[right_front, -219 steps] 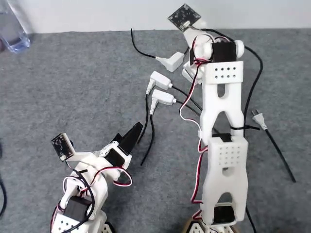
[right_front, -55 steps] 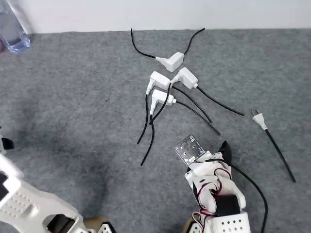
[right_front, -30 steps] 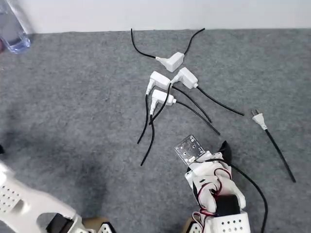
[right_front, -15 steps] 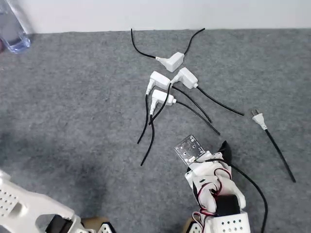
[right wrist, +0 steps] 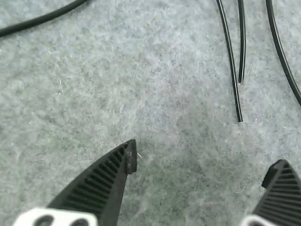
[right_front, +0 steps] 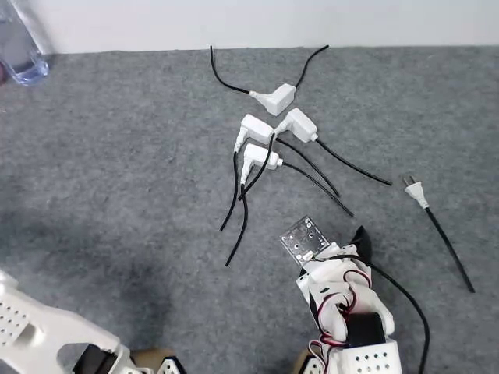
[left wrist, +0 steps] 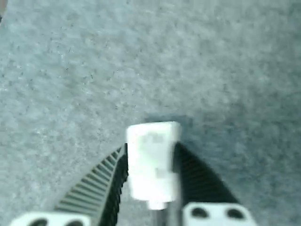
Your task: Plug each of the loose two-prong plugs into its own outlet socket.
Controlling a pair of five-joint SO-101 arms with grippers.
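Several white outlet sockets on black cords lie clustered on the grey carpet: one (right_front: 277, 98) farthest back, one (right_front: 299, 124) beside it, two more (right_front: 256, 128) (right_front: 261, 158) just in front. A loose two-prong plug (right_front: 413, 188) lies apart to the right on its black cable (right_front: 448, 249). My right gripper (right_front: 359, 238) sits folded back near the front edge, and the right gripper (right wrist: 206, 162) is open above bare carpet near loose cord ends (right wrist: 239, 99). My left gripper (left wrist: 152, 151) is shut on a small white plug-like block (left wrist: 153, 141) just over the carpet.
A clear plastic bottle (right_front: 19, 47) stands at the back left corner. A white link of the left arm (right_front: 35, 327) juts in at the front left. A pale wall edge (right_front: 249, 23) borders the carpet's far side. Open carpet spreads left of the sockets.
Seven seconds ago the right arm stretched over the sockets; it has since folded back and stays still. The left arm's white link shifted slightly toward the front over the last second.
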